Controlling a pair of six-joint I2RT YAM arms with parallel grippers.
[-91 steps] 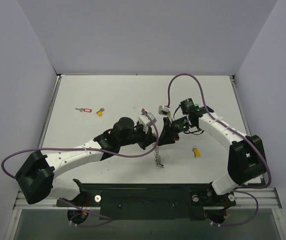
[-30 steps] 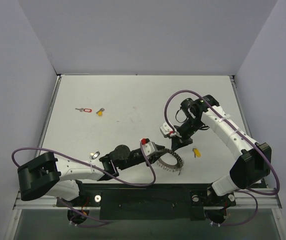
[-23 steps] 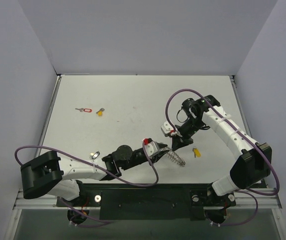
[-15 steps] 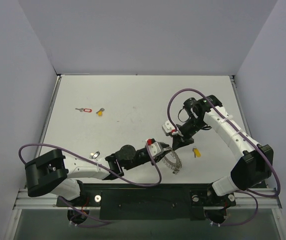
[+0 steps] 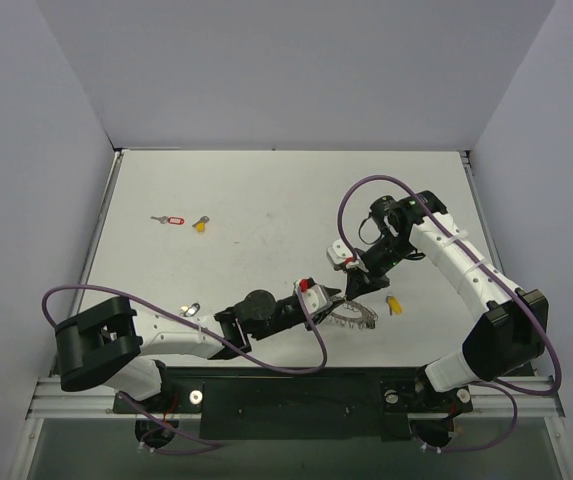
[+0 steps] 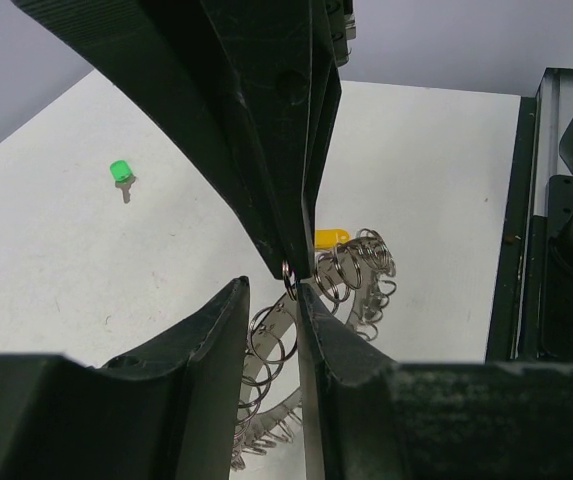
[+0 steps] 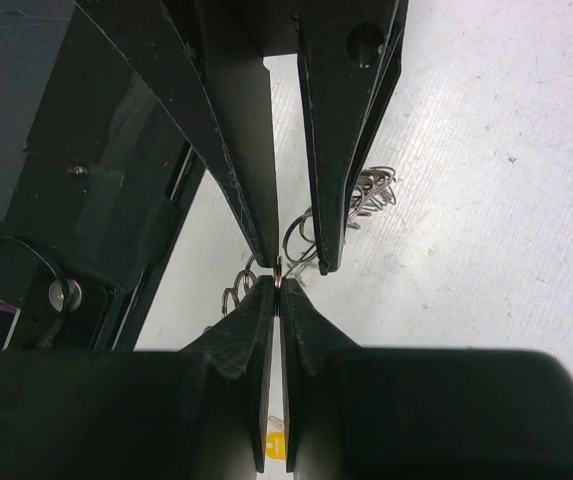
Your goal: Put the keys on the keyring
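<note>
The keyring (image 5: 354,318), a floppy loop of silver rings, hangs in the air at front centre. My left gripper (image 5: 334,301) is part open at its band, and in the left wrist view rings show in the gap between the fingers (image 6: 273,290). My right gripper (image 5: 352,289) points down tip to tip with the left. It is shut on one small thin ring (image 7: 279,283); I cannot tell whether that ring belongs to the keyring. One yellow key (image 5: 394,305) lies just right of the keyring. A green key (image 6: 120,172) lies further off. A red-tag key (image 5: 171,220) and a second yellow key (image 5: 202,223) lie at far left.
Another small key (image 5: 188,312) lies beside the left forearm. Purple cables loop over both arms. The black front rail (image 5: 296,395) runs close in front of the left gripper. White walls close the table at the back and sides.
The left arm moved a little right above the table with the keyring. The right gripper moved only slightly. The two grippers' tips now meet.
</note>
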